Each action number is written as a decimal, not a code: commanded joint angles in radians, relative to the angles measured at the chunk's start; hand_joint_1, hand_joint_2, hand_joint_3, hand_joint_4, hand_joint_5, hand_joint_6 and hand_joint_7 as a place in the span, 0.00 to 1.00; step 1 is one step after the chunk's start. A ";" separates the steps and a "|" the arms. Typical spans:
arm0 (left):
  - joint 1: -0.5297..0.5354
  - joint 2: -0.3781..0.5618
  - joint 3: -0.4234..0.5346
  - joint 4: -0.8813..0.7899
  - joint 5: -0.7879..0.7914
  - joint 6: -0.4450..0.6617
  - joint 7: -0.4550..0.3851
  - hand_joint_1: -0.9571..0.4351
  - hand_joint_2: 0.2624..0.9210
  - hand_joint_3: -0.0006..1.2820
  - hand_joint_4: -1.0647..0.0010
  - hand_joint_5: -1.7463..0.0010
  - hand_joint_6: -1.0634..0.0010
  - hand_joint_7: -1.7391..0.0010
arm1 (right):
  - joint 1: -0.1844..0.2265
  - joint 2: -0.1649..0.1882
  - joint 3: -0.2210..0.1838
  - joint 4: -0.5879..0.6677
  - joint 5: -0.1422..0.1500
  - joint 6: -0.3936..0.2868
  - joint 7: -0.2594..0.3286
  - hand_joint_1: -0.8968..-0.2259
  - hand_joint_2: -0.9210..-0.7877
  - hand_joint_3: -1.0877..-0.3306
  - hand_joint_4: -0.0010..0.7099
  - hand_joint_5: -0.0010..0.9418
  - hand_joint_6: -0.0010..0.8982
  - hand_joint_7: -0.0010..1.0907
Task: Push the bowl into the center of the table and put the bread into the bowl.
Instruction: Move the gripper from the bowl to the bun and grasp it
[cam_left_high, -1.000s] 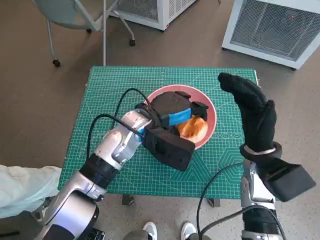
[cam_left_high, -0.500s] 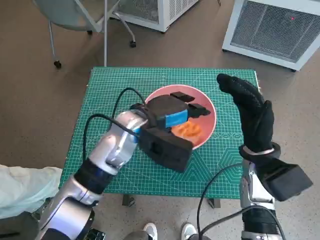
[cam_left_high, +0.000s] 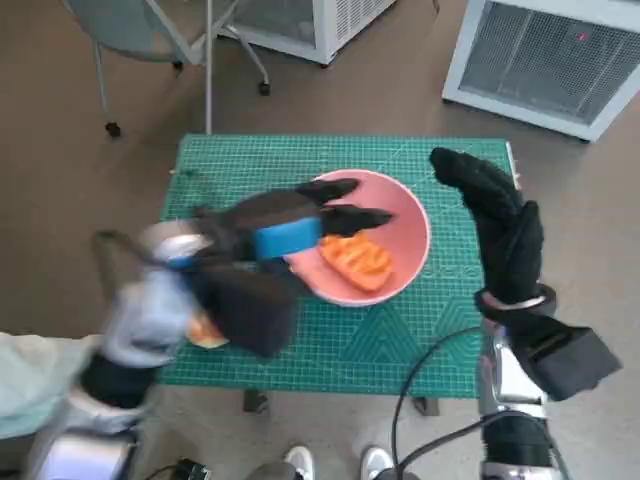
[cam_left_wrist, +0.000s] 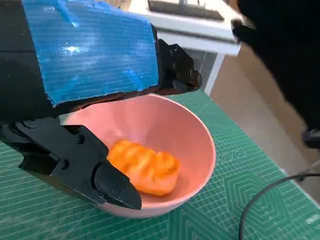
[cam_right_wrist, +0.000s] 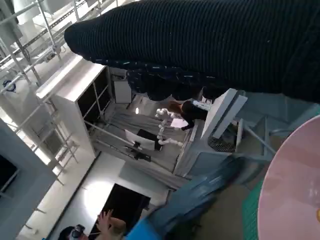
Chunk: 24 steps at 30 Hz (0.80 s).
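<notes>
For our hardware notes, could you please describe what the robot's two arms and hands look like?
The left robot hand is black with a blue tape patch across its back, on a pale silvery forearm. The right robot hand wears a black knitted glove with a metallic ring at the wrist; a black camera block and black cables follow below.

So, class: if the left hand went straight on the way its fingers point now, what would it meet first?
Most likely the far inner wall of the pink bowl. The left hand points across the bowl, above the bread. Its height is hard to judge, so it might pass over the rim.
</notes>
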<state>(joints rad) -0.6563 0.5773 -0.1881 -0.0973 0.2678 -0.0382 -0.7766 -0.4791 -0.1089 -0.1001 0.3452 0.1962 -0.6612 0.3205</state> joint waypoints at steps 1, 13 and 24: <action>0.063 0.095 0.100 -0.055 -0.088 -0.020 -0.043 0.57 0.66 0.02 1.00 1.00 0.73 0.99 | 0.011 0.007 0.007 0.013 0.012 0.005 0.012 0.19 0.00 0.40 0.15 0.00 0.00 0.41; 0.225 0.240 0.191 -0.098 -0.056 -0.061 -0.015 0.55 0.65 0.01 1.00 1.00 0.72 0.99 | -0.006 0.016 0.008 0.043 0.028 0.005 0.028 0.18 0.00 0.41 0.14 0.00 0.00 0.41; 0.305 0.246 0.186 -0.054 -0.081 -0.058 -0.015 0.54 0.66 0.01 0.96 0.99 0.71 0.99 | -0.018 0.020 0.008 0.064 0.046 0.001 0.045 0.17 0.00 0.41 0.13 0.00 0.00 0.41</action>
<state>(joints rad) -0.3727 0.8169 0.0009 -0.1633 0.1931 -0.0991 -0.7960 -0.4977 -0.0958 -0.0941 0.3923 0.2327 -0.6629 0.3541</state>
